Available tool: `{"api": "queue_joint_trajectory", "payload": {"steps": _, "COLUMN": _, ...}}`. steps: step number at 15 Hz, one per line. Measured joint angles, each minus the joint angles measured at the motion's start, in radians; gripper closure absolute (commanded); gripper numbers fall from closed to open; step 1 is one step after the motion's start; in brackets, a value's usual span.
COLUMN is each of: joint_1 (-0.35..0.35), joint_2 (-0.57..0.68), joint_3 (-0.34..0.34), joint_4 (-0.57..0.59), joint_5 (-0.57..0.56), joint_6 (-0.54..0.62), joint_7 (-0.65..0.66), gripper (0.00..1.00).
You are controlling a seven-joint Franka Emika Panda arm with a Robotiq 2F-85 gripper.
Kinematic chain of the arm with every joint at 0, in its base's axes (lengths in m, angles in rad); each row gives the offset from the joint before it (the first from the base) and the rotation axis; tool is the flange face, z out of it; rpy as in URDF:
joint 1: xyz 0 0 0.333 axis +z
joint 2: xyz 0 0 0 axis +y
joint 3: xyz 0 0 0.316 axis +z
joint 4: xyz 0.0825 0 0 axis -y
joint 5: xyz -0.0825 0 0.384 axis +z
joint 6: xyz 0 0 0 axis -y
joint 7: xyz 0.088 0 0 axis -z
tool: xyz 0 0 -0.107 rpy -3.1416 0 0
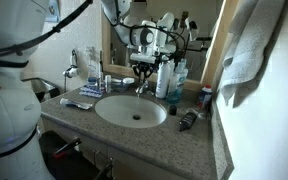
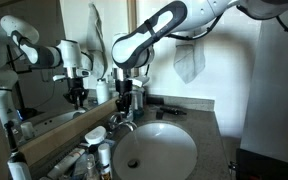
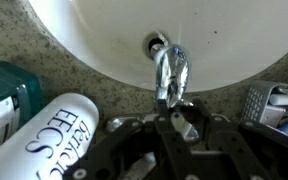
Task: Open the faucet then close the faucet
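The faucet (image 1: 141, 89) is a small chrome tap at the back rim of the oval white sink (image 1: 114, 112), seen in both exterior views, faucet (image 2: 121, 123), sink (image 2: 174, 160). My gripper (image 1: 142, 70) points straight down onto it (image 2: 127, 101). In the wrist view the shiny spout (image 3: 170, 70) reaches over the white sink (image 3: 224, 40) towards the drain (image 3: 157, 44). The gripper (image 3: 182, 118) has its fingers shut around the faucet's top handle. No water shows.
White-and-blue bottles (image 1: 165, 80) stand right next to the faucet; one lies close in the wrist view (image 3: 54, 135), beside a green bottle (image 3: 4, 95). A black cylindrical gadget (image 1: 187, 120) lies on the speckled counter (image 1: 184, 150). A towel (image 1: 254, 45) hangs nearby; a mirror (image 2: 34, 60) backs the sink.
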Motion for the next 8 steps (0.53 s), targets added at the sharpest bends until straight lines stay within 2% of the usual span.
{"api": "queue_joint_trajectory", "payload": {"steps": 5, "joint_1": -0.028, "joint_2": -0.008, "joint_3": 0.000, "joint_4": -0.022, "joint_5": 0.101, "joint_6": 0.021, "joint_7": -0.042, "gripper": 0.92}}
{"api": "queue_joint_trajectory", "payload": {"steps": 8, "joint_1": -0.033, "joint_2": -0.008, "joint_3": 0.000, "joint_4": -0.024, "joint_5": 0.115, "joint_6": 0.021, "joint_7": -0.041, "gripper": 0.92}}
